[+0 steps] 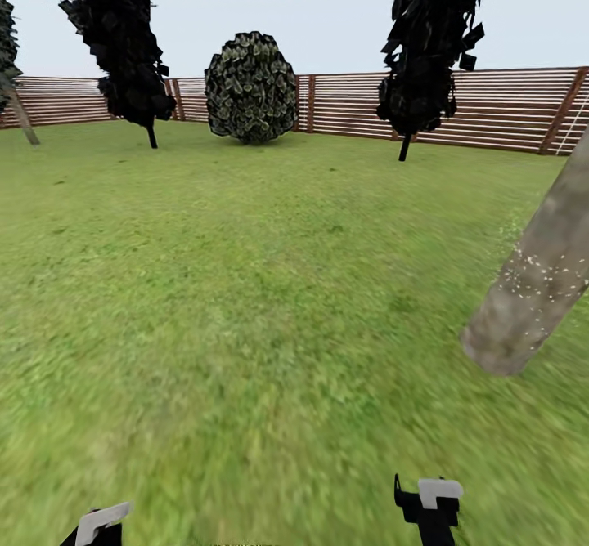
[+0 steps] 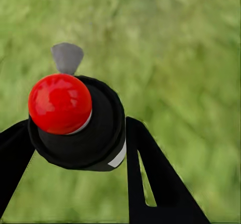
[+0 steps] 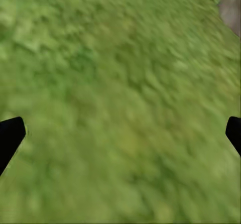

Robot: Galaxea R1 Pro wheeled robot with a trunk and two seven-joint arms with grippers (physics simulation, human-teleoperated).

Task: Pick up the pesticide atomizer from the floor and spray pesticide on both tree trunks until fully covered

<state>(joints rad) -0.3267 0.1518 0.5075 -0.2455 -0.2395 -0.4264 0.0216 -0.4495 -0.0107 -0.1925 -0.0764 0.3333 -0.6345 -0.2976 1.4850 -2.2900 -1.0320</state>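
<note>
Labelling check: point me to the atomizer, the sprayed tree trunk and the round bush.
atomizer (image 2: 75, 128): left wrist view, on its black body below the red cap, between the left gripper's jaws.
tree trunk (image 1: 536, 280): head view, on the speckled bark mid-column.
round bush (image 1: 250, 87): head view, centre of the foliage, before the fence.

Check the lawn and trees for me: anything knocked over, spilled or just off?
Nothing spilled on the grass. The tree trunk at right leans sharply across the head view and carries white specks on its bark. The atomizer sits between the left end effector fingers; the right end effector hangs open over lawn.
</note>
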